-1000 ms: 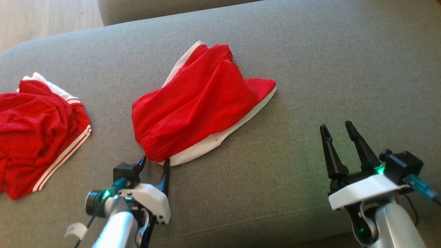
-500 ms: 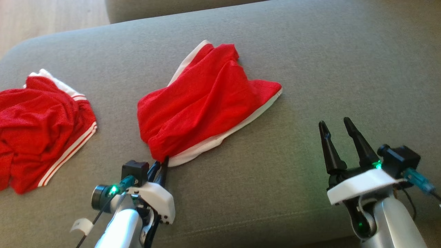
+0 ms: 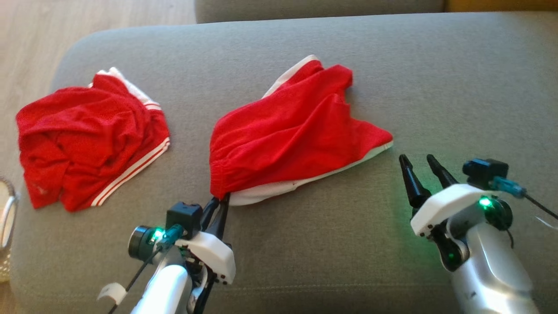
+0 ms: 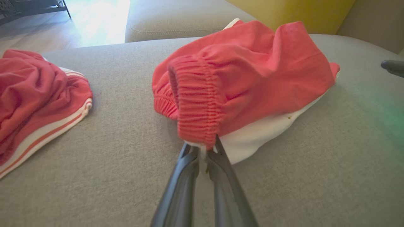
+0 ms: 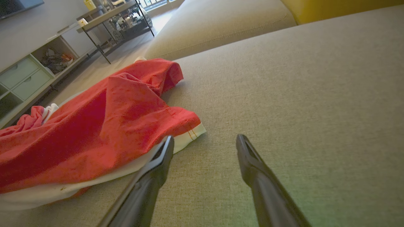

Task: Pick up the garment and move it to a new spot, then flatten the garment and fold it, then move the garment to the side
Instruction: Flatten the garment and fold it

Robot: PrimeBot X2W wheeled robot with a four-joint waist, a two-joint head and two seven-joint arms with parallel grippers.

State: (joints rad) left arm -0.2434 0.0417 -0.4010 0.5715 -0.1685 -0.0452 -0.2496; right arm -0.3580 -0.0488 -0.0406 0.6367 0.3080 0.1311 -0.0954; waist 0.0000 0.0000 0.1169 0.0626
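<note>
A red garment [image 3: 296,135] with a white lining lies crumpled in the middle of the grey sofa seat [image 3: 305,253]. My left gripper [image 3: 220,200] is shut on its near corner, the elastic waistband [image 4: 197,104], which is pulled up off the cushion. In the left wrist view the fingers [image 4: 217,154] pinch the red and white cloth together. My right gripper [image 3: 418,159] stands open just right of the garment's [image 5: 94,135] right corner, a little above the cushion, with nothing between its fingertips [image 5: 243,142].
A second red garment [image 3: 87,135] with white stripes lies bunched at the seat's left end. A pale round basket rim [image 3: 6,213] shows at the far left edge. Wooden floor [image 3: 35,39] lies beyond the sofa's left. The seat's right half is bare.
My left gripper has shut on the garment's near corner and lifted it slightly. The head camera has swung left, shifting everything rightward. The right gripper stays open.
</note>
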